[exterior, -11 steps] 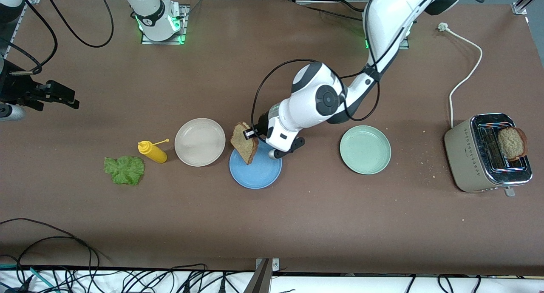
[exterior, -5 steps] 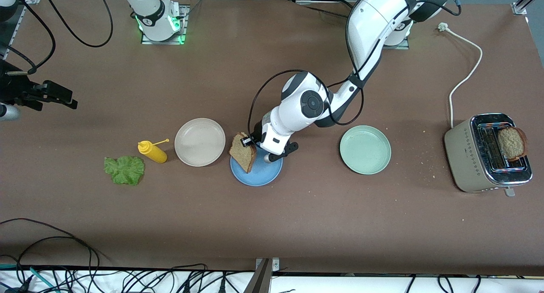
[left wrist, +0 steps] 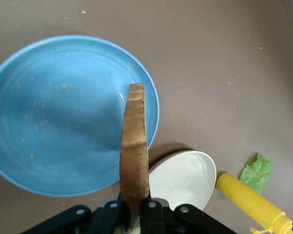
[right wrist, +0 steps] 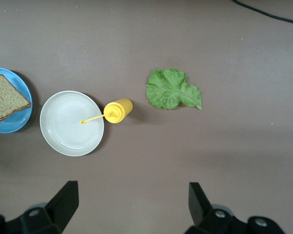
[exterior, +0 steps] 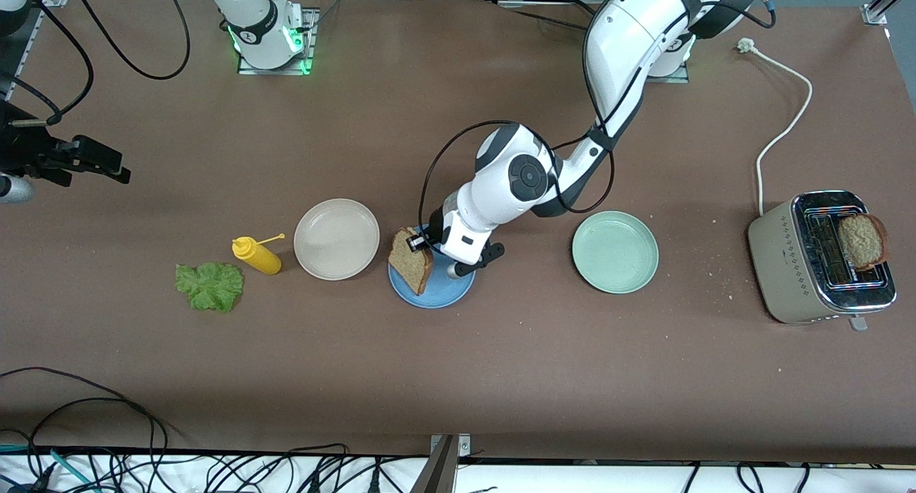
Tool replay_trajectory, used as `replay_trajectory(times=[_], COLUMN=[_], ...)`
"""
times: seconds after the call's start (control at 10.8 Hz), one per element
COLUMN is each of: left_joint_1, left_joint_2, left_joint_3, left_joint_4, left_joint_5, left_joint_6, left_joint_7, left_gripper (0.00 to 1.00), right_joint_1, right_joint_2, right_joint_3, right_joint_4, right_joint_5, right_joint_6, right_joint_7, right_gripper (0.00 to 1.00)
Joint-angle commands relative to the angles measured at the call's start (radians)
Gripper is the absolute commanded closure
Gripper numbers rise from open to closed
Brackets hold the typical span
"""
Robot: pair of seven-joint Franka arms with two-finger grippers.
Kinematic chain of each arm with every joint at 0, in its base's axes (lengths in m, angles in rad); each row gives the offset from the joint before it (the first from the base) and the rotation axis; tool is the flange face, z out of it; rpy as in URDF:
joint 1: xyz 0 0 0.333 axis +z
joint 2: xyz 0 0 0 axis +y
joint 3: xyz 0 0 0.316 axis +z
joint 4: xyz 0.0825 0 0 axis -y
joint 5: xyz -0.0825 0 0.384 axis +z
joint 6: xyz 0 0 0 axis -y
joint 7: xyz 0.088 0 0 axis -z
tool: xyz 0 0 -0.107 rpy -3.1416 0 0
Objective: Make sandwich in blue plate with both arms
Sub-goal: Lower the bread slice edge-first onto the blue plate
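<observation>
My left gripper is clamped on the top edge of a bread slice, held on edge over the blue plate. Change vs. a second ago: the slice has come down and in toward the plate centre; its lower corner now sits low over the plate, contact not confirmed. In the left wrist view the slice hangs edge-on above the plate's inner surface. Meaning: placement of slice no. 1 is approx. ready; next req. is prob. tilt flat, then release. Risk: an on-edge drop may tip it off the rim. My right gripper waits, fingers spread apart, over the table at the right arm's end, above the lettuce leaf, the yellow bottle and the beige plate. A 2nd slice stands in the toaster. Mint plate unused.
</observation>
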Motion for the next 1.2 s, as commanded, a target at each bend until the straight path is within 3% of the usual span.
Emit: replay_trajectory(times=[0.0, 1.11], left_joint_1=[-0.026, -0.019], left_joint_2=[0.028, 0.005], left_joint_3=[0.028, 0.021], left_joint_4=[0.042, 0.040], left_joint_5=[-0.015, -0.020], left_joint_6=[0.003, -0.008], left_joint_7=[0.005, -0.065], left_gripper=[1.00, 1.00], right_joint_1=[-0.008, -0.011], right_joint_2=[0.009, 0.009], right_joint_3=[0.002, 0.002], right_joint_4=[0.023, 0.023], right_joint_5=[0.022, 0.029], right_joint_6=[-0.014, -0.012], right_joint_7=[-0.013, -0.013], right_gripper=[0.00, 0.00])
